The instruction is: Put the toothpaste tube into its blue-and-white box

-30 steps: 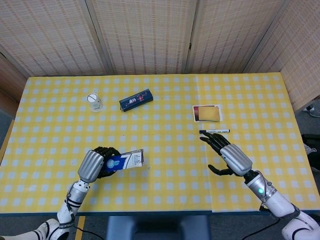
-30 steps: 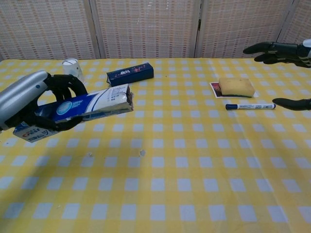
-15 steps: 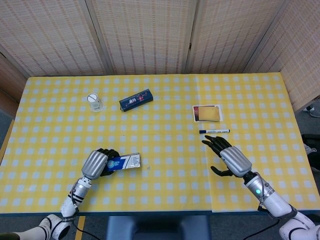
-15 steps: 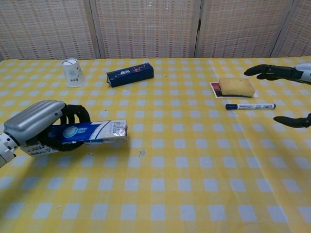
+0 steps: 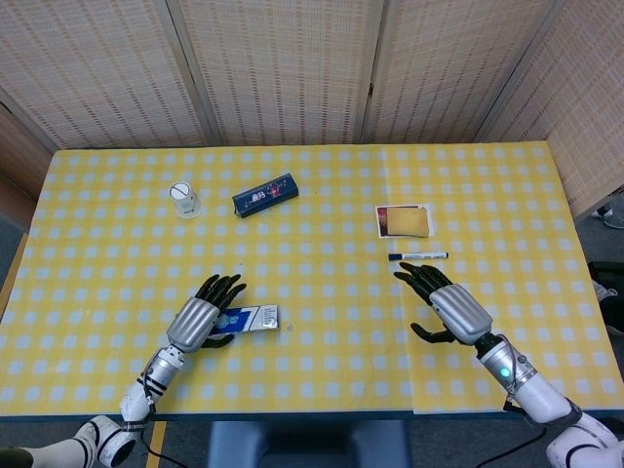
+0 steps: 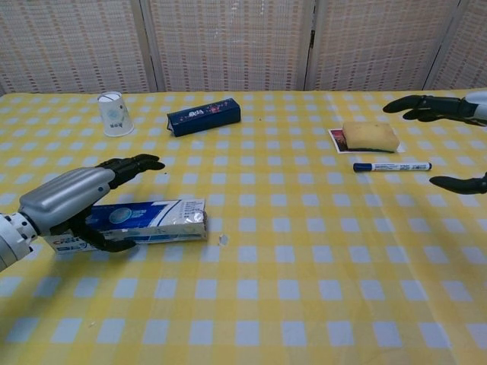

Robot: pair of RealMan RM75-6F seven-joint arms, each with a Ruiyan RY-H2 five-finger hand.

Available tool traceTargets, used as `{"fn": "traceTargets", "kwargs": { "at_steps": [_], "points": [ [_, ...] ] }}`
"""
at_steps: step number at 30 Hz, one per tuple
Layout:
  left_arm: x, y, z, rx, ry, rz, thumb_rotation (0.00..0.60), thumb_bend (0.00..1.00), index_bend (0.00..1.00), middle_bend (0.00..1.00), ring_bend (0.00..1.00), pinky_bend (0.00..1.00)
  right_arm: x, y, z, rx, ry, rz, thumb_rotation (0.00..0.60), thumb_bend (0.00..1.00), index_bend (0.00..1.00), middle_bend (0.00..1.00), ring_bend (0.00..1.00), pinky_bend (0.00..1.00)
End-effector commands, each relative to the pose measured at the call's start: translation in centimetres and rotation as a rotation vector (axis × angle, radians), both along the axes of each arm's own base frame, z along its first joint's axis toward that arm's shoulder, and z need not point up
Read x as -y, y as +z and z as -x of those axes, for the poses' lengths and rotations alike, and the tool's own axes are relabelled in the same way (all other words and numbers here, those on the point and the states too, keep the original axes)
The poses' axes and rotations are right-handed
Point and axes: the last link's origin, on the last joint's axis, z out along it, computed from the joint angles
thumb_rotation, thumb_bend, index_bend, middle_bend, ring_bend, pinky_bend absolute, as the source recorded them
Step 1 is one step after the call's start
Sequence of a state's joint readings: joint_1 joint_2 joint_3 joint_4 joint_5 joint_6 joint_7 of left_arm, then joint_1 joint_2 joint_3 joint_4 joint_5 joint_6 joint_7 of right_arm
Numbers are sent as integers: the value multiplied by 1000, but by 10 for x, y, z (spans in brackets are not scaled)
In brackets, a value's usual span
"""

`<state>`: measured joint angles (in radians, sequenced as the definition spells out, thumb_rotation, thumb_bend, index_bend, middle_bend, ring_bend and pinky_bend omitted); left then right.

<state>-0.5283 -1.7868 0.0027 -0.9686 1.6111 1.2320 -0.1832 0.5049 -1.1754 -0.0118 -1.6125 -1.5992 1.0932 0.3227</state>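
Box (image 6: 144,221) flat on my table (image 5: 322,195), left hand (image 5: 200,320) spread over it, thumb at its near side, right hand (image 5: 447,307) splayed, empty, near pen (image 5: 418,255).

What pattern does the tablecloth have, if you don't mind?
The tablecloth is yellow-and-white checked, clearest in the chest view.

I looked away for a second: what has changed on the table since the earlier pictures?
The left hand lowered the blue-and-white box onto the table and opened, fingers now spread over it. The right hand stayed open, shifting slightly. Cup, dark box, sponge and pen stayed put.
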Motion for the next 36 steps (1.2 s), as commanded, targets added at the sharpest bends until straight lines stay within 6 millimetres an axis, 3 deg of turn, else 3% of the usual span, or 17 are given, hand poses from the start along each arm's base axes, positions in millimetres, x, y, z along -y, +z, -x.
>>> {"fn": "traceTargets", "kwargs": {
  "at_steps": [1, 4, 7, 12, 16, 20, 23, 36],
  "points": [
    [1, 18, -11, 24, -18, -4, 600, 193, 0, 0, 0, 0, -1, 4, -2, 6, 2, 5, 600, 407, 0, 0, 0, 0],
    [6, 39, -18, 19, -61, -35, 600, 178, 0, 0, 0, 0, -5, 11, -1, -12, -12, -10, 600, 408, 0, 0, 0, 0],
    [5, 74, -12, -60, -68, -120, 600, 160, 0, 0, 0, 0, -9, 25, 3, -64, -31, -13, 600, 408, 0, 0, 0, 0],
    [22, 143, 16, -123, 126, -154, 600, 151, 0, 0, 0, 0, -24, 51, 19, -237, -47, 89, 600, 408, 0, 0, 0, 0],
    [54, 176, 43, -127, 223, -240, 600, 152, 11, 0, 0, 0, -41, 58, 34, -301, -79, 225, 600, 407, 0, 0, 0, 0],
    [90, 187, 75, -142, 304, -328, 600, 151, 31, 0, 0, 0, -59, 55, 54, -352, -106, 308, 600, 408, 0, 0, 0, 0],
    [103, 191, 79, -207, 330, -325, 600, 152, 29, 0, 0, 0, -69, 52, 66, -379, -123, 323, 600, 408, 0, 0, 0, 0],
    [107, 190, 72, -195, 330, -296, 600, 151, 16, 0, 0, 0, -71, 56, 66, -361, -117, 317, 600, 407, 0, 0, 0, 0]
  ]
}}
